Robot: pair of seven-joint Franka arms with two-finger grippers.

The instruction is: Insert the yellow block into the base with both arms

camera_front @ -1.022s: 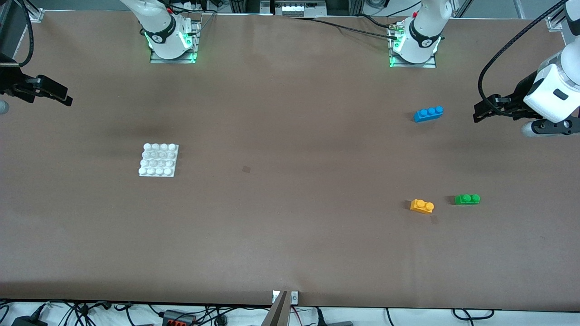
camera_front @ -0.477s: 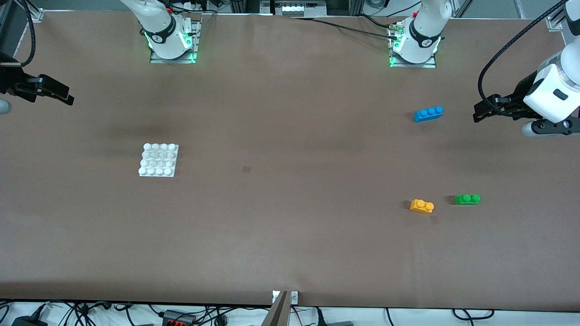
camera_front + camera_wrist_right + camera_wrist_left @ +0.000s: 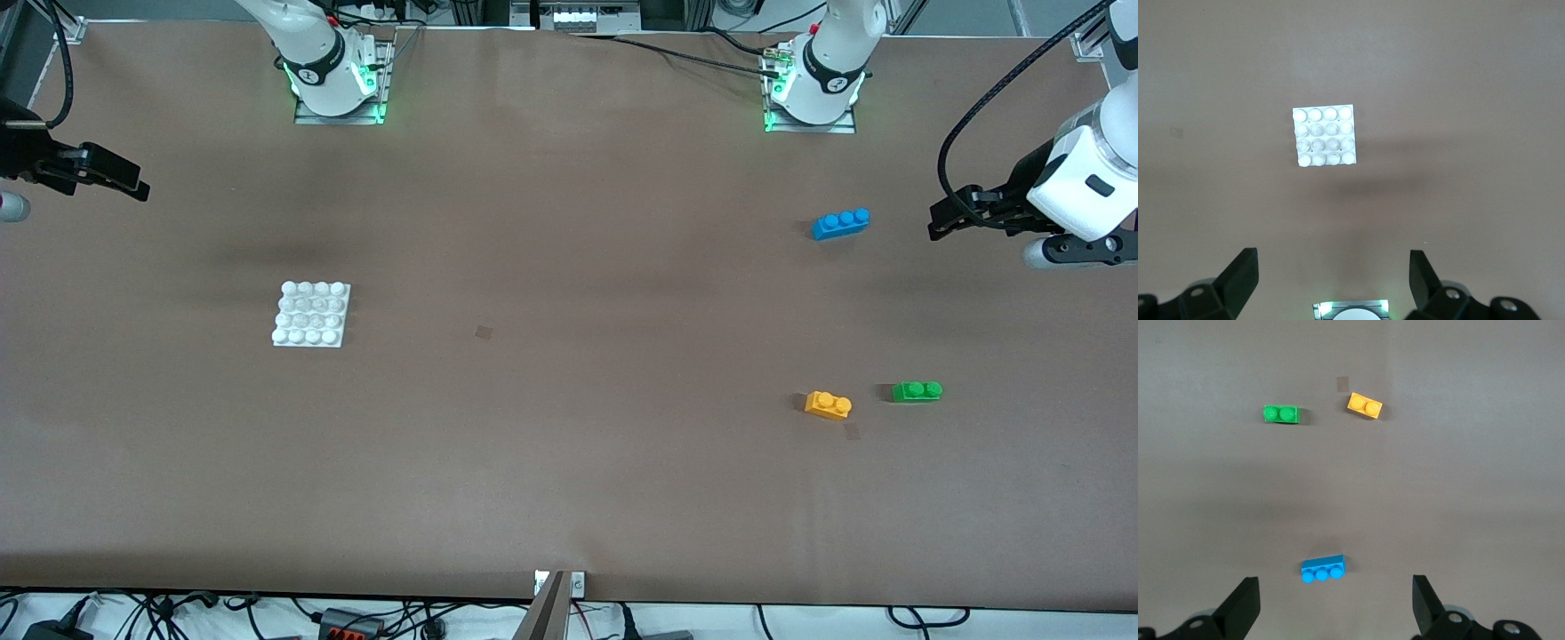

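The yellow block [image 3: 828,405] [image 3: 1365,405] lies flat on the brown table toward the left arm's end, studs up. The white studded base [image 3: 311,313] [image 3: 1325,137] lies toward the right arm's end, with no brick on it. My left gripper [image 3: 941,222] [image 3: 1335,592] hangs open and empty over the left arm's end of the table, well apart from the yellow block. My right gripper [image 3: 133,185] [image 3: 1331,260] hangs open and empty over the right arm's end, apart from the base.
A green two-stud brick [image 3: 917,391] [image 3: 1282,415] lies beside the yellow block, closer to the left arm's end. A blue three-stud brick [image 3: 840,223] [image 3: 1323,569] lies farther from the front camera. The arm bases [image 3: 336,80] [image 3: 813,89] stand along the table's back edge.
The right gripper has crept a little toward the middle of the table. The left arm and all bricks stay where they were.
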